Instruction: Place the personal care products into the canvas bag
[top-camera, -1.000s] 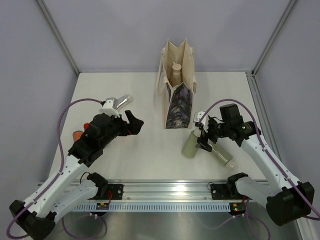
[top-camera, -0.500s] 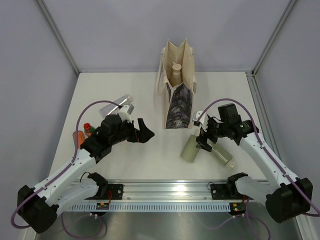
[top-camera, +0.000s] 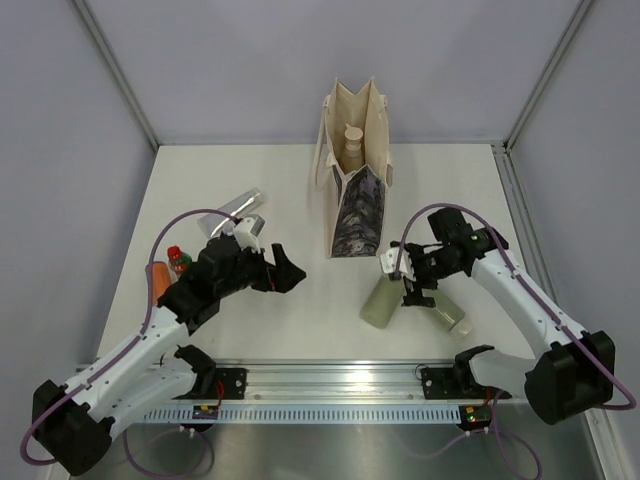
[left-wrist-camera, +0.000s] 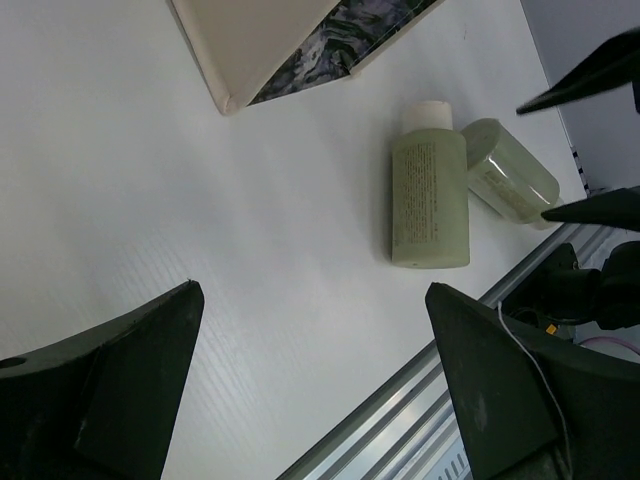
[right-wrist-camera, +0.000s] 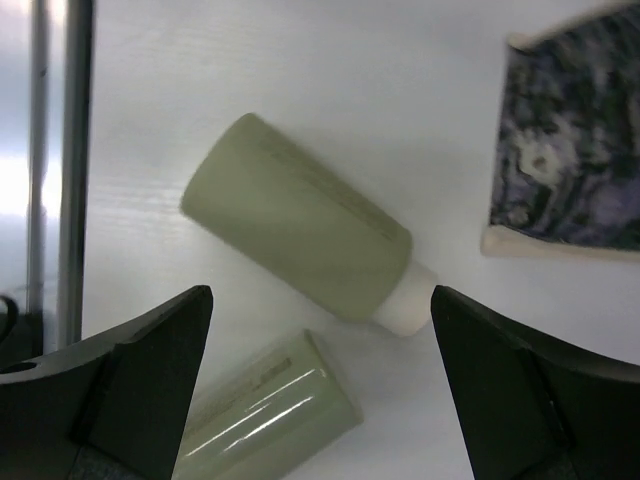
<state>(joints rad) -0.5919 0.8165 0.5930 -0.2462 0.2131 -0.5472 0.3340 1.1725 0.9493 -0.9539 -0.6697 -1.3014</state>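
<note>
A white table (top-camera: 250, 170) fills the floor of a grey-walled booth. The tall cream canvas bag with the dark printed side panel (top-camera: 356, 210) stands upright at the centre back, and a beige pump bottle (top-camera: 352, 145) is already inside it.

Your next target looks like the pale-green cylinder with the cream cap (right-wrist-camera: 300, 235). It lies flat on the table to the right of the bag's foot, with a second pale-green cylinder (right-wrist-camera: 270, 400) just beside it.

The right gripper (top-camera: 410, 285) hangs above and to the right of the capped cylinder. Its fingers are spread wide and hold nothing. The wrist view shows the cylinder between the two fingers, but I can't tell how high above it they are.

The cylinder's long axis matters here. Its cap points toward the bag's printed end and its base toward the near rail. In the right wrist view that axis runs on a slant to the line between the fingers. You will probably want a small wrist turn so the fingers close squarely across the body and clear of the neighbour.

The left gripper (top-camera: 285, 272) is also wide open and empty. It is well apart from both cylinders, across the table.

A silver tube (top-camera: 238, 205), an orange bottle (top-camera: 160, 278) and a green red-capped bottle (top-camera: 178, 258) lie on the left arm's side.
</note>
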